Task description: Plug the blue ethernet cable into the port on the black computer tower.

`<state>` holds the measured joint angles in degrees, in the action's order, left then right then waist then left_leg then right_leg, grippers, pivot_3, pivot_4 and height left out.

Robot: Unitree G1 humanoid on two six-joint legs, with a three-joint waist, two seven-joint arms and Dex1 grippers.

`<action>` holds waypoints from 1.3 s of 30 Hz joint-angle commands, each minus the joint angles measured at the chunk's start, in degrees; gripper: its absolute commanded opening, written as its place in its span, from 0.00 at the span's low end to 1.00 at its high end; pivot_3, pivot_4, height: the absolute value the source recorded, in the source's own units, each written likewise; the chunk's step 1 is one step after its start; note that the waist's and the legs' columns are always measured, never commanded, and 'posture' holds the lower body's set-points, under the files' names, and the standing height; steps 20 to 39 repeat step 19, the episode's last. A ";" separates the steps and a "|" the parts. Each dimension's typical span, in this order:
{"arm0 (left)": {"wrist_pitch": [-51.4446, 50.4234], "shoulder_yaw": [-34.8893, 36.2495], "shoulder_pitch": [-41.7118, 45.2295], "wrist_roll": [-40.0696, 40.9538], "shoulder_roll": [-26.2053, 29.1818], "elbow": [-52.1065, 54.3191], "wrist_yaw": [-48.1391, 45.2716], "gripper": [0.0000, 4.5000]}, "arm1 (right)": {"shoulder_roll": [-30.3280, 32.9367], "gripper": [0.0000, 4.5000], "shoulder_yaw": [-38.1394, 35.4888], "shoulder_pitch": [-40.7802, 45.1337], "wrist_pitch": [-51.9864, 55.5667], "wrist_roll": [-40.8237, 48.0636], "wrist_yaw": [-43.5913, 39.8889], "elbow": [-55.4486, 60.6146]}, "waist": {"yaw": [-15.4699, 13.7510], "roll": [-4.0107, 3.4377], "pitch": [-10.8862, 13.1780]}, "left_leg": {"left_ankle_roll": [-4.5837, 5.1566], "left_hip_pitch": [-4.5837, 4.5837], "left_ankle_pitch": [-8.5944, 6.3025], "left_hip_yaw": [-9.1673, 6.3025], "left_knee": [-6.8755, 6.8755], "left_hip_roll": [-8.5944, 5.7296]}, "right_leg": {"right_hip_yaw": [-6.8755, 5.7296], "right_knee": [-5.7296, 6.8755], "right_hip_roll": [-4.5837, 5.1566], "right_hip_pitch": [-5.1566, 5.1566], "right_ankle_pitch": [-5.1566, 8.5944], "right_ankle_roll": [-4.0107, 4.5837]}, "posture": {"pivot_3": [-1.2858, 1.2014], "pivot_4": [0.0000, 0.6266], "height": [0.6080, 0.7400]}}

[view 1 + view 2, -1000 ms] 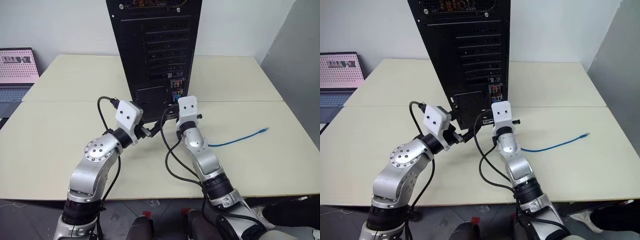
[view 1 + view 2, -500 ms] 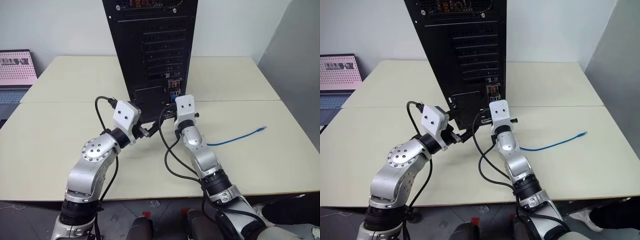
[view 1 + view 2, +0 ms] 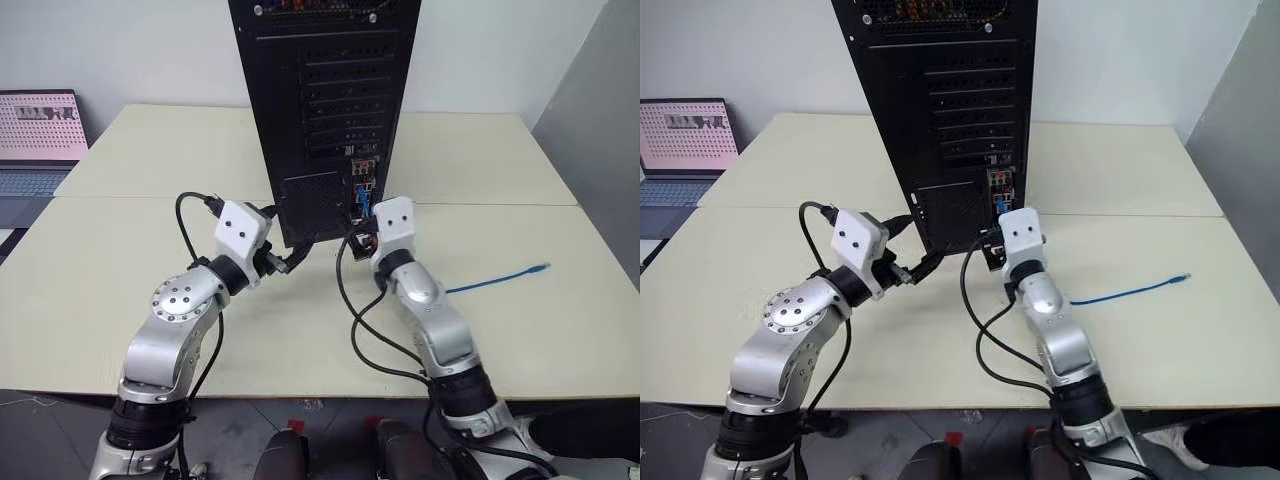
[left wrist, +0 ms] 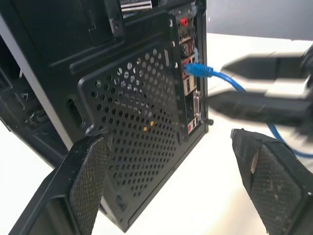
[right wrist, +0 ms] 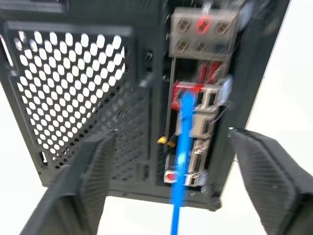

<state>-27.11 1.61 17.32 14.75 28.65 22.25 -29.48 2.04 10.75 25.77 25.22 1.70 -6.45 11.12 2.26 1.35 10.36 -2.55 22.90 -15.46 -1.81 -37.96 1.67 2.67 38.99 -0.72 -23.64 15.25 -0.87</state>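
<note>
Blue ethernet cable [image 4: 215, 74] seemingly seated in tower [image 4: 127, 122] port [image 4: 188, 68], both grippers [image 4: 171, 186] [image 5: 171, 171] spread

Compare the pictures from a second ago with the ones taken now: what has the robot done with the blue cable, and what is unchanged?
The right hand has let go of the blue ethernet cable and drawn back a little from the black computer tower; its fingers now stand wide apart. The plug sits in the port. The left hand remains open beside the tower, and the cable's free end lies on the table as before.
</note>
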 commanded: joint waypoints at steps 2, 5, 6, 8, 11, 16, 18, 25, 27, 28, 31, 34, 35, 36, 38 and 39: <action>0.39 0.87 -0.27 -1.69 4.13 0.10 -1.87 0.91 | 11.89 1.00 -3.00 -2.45 3.21 7.61 -15.85 11.08 | -0.24 -0.04 0.03 | 0.00 -0.01 0.00 0.00 0.00 0.00 | 0.00 0.00 -0.02 0.00 0.00 0.00 | 0.52 0.24 1.00; 2.89 2.05 -0.80 -1.10 5.22 -0.76 -3.49 0.91 | 18.10 1.00 -6.74 -4.31 0.05 9.78 -20.90 11.77 | -0.23 -0.04 0.03 | 0.01 -0.02 -0.01 0.04 0.01 -0.02 | 0.01 -0.04 -0.07 0.01 0.01 0.01 | 0.52 0.24 1.00; 3.45 2.48 -0.93 -0.97 5.46 -1.03 -3.76 0.91 | 19.38 1.00 -7.95 -4.87 -0.18 11.61 -23.03 12.10 | -0.29 -0.03 0.03 | 0.01 -0.01 -0.01 0.05 0.01 -0.04 | 0.01 -0.04 -0.09 0.00 0.01 0.01 | 0.52 0.24 1.00; 3.94 3.15 -1.22 -1.01 6.31 -1.46 -4.39 0.91 | 22.65 1.00 -11.58 -5.81 -0.56 16.21 -28.13 12.93 | -0.32 -0.02 0.04 | 0.01 -0.01 -0.01 0.03 0.01 -0.04 | -0.02 -0.04 -0.11 0.01 0.01 0.01 | 0.52 0.24 1.00; 3.29 5.07 -2.36 1.64 7.60 -0.74 -7.01 0.91 | 27.33 1.00 -16.45 -5.90 0.02 21.00 -33.43 12.54 | -0.27 -0.03 0.06 | 0.01 -0.02 -0.01 0.05 0.00 -0.02 | 0.01 -0.04 -0.12 0.02 0.01 0.01 | 0.52 0.24 1.00; 3.46 7.32 -4.15 4.09 10.93 -0.50 -11.62 0.91 | 32.68 1.00 -20.34 -4.68 3.14 27.37 -38.48 12.30 | -0.31 -0.01 0.07 | 0.01 -0.05 -0.01 0.08 0.00 -0.02 | 0.03 -0.04 -0.13 0.05 0.01 0.01 | 0.52 0.24 1.00; 3.92 8.68 -4.69 5.97 11.48 -0.71 -13.29 0.91 | 34.38 1.00 -20.67 -4.09 3.79 28.56 -39.71 12.09 | -0.30 -0.01 0.07 | 0.01 -0.07 -0.01 0.10 -0.01 -0.01 | 0.03 -0.03 -0.13 0.05 0.01 0.01 | 0.52 0.24 1.00; 3.64 9.13 -4.76 6.81 11.36 -0.79 -13.55 0.91 | 34.86 1.00 -20.51 -3.81 3.87 28.74 -40.03 11.87 | -0.30 -0.01 0.07 | 0.01 -0.08 -0.01 0.10 0.00 -0.01 | 0.03 -0.03 -0.13 0.06 0.02 0.00 | 0.52 0.24 1.00; 3.64 9.13 -4.76 6.81 11.36 -0.79 -13.55 0.91 | 34.86 1.00 -20.51 -3.81 3.87 28.74 -40.03 11.87 | -0.30 -0.01 0.07 | 0.01 -0.08 -0.01 0.10 0.00 -0.01 | 0.03 -0.03 -0.13 0.06 0.02 0.00 | 0.52 0.24 1.00; 3.64 9.13 -4.76 6.81 11.36 -0.79 -13.55 0.91 | 34.86 1.00 -20.51 -3.81 3.87 28.74 -40.03 11.87 | -0.30 -0.01 0.07 | 0.01 -0.08 -0.01 0.10 0.00 -0.01 | 0.03 -0.03 -0.13 0.06 0.02 0.00 | 0.52 0.24 1.00; 3.64 9.13 -4.76 6.81 11.36 -0.79 -13.55 0.91 | 34.86 1.00 -20.51 -3.81 3.87 28.74 -40.03 11.87 | -0.30 -0.01 0.07 | 0.01 -0.08 -0.01 0.10 0.00 -0.01 | 0.03 -0.03 -0.13 0.06 0.02 0.00 | 0.52 0.24 1.00; 3.64 9.13 -4.76 6.81 11.36 -0.79 -13.55 0.91 | 34.86 1.00 -20.51 -3.81 3.87 28.74 -40.03 11.87 | -0.30 -0.01 0.07 | 0.01 -0.08 -0.01 0.10 0.00 -0.01 | 0.03 -0.03 -0.13 0.06 0.02 0.00 | 0.52 0.24 1.00; 3.64 9.13 -4.76 6.81 11.36 -0.79 -13.55 0.91 | 34.86 1.00 -20.51 -3.81 3.87 28.74 -40.03 11.87 | -0.30 -0.01 0.07 | 0.01 -0.08 -0.01 0.10 0.00 -0.01 | 0.03 -0.03 -0.13 0.06 0.02 0.00 | 0.52 0.24 1.00; 3.64 9.13 -4.76 6.81 11.36 -0.79 -13.55 0.91 | 34.86 1.00 -20.51 -3.81 3.87 28.74 -40.03 11.87 | -0.30 -0.01 0.07 | 0.01 -0.08 -0.01 0.10 0.00 -0.01 | 0.03 -0.03 -0.13 0.06 0.02 0.00 | 0.52 0.24 1.00; 3.64 9.13 -4.76 6.81 11.36 -0.79 -13.55 0.91 | 34.86 1.00 -20.51 -3.81 3.87 28.74 -40.03 11.87 | -0.30 -0.01 0.07 | 0.01 -0.08 -0.01 0.10 0.00 -0.01 | 0.03 -0.03 -0.13 0.06 0.02 0.00 | 0.52 0.24 1.00; 3.64 9.13 -4.76 6.81 11.36 -0.79 -13.55 0.91 | 34.86 1.00 -20.51 -3.81 3.87 28.74 -40.03 11.87 | -0.30 -0.01 0.07 | 0.01 -0.08 -0.01 0.10 0.00 -0.01 | 0.03 -0.03 -0.13 0.06 0.02 0.00 | 0.52 0.24 1.00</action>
